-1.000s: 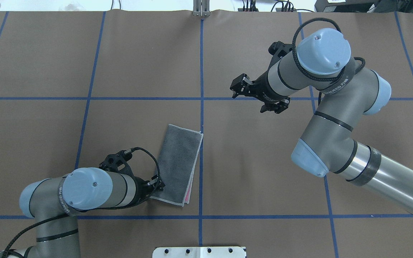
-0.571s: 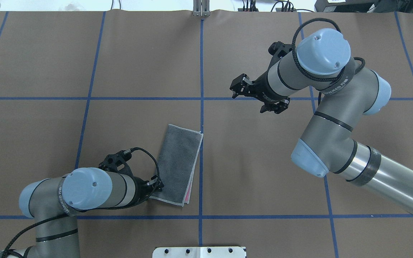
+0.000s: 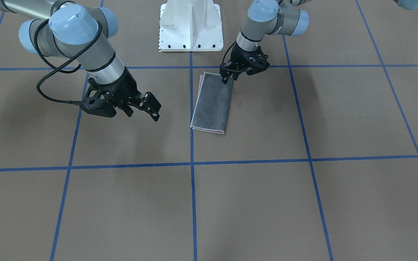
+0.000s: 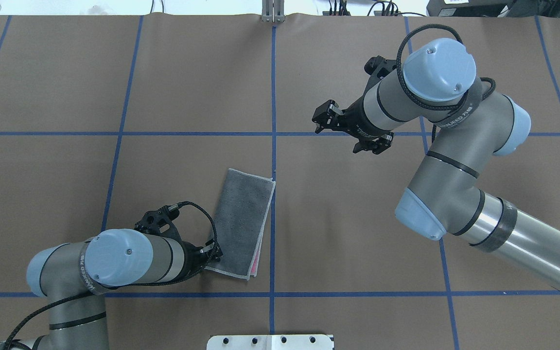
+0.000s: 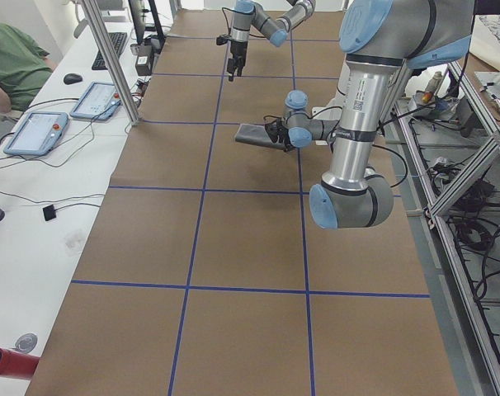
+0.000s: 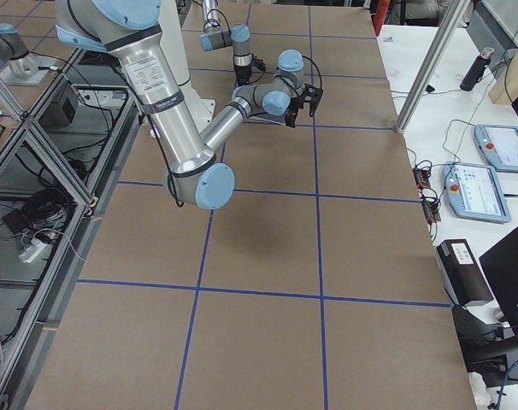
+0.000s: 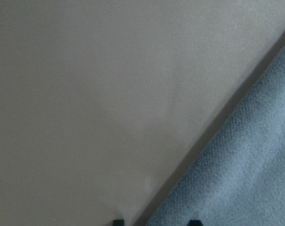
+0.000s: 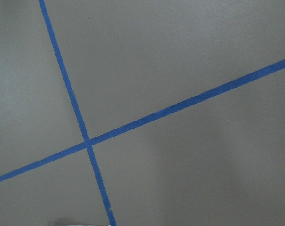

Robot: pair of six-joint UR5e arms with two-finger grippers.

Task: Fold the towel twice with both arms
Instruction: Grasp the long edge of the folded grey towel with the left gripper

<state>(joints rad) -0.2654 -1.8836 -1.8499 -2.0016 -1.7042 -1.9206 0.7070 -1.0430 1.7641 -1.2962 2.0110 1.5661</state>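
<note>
Nearest the robot's base, the left claw (image 4: 213,253) is sitting low at the near left corner of the towel (image 4: 242,221). In the left wrist view its fingertips (image 7: 194,223) are showing well apart, one over bare counter (image 4: 358,233) and one over grey pile, so it is standing open astride the edge and not yet pinching. The towel is lying flat as a long narrow strip, already doubled once, grey face up. Pink is peeking out along its right long edge, which is running just beside the central blue tape line (image 4: 273,146). Judging by the terry pile, it is light, soft and limp. It is likely to sag from any held point, and the two layers may slide apart. The best hold is looking like the corners of one short end, biting through both layers at the stitched edging where the cloth is firmest. Farther out, the right claw (image 4: 320,121) is hanging above the counter, well apart from the towel, jaws apparently parted and carrying nothing.
</note>
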